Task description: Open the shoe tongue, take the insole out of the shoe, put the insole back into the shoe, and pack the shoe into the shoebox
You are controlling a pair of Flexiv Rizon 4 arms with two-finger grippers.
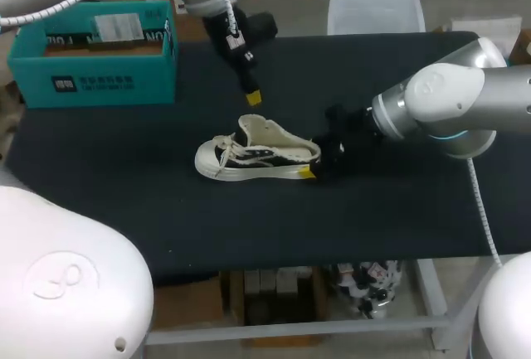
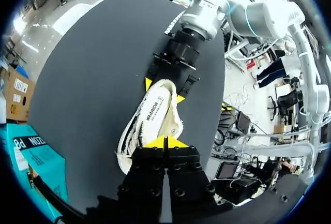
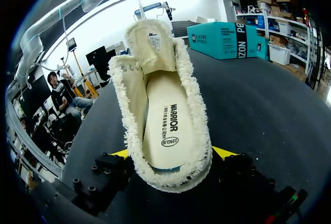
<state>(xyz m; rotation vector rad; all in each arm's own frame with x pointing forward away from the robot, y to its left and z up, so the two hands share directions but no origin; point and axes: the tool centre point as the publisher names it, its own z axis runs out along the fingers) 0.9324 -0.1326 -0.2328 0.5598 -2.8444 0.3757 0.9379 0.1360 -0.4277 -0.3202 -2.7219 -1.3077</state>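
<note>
A cream low shoe [image 1: 257,158] lies on its sole mid-table, toe toward my left side, laces loose. Its tongue [image 3: 151,45] stands folded up and the printed insole [image 3: 168,120] lies inside. My right gripper [image 3: 173,154] holds the heel, one yellow tip against each side of it; the left wrist view shows this right gripper [image 2: 164,90] too. My left gripper [image 1: 252,94] hangs shut and empty just above and behind the shoe's opening, its tips [image 2: 165,142] pressed together over the shoe [image 2: 152,120]. The teal shoebox [image 1: 95,56] stands open at the back left.
The black tabletop [image 1: 124,193] spreads bare to the front and left of the shoe. My right arm [image 1: 440,106] lies low over the table's right half. The table's front edge runs a little way in front of the shoe.
</note>
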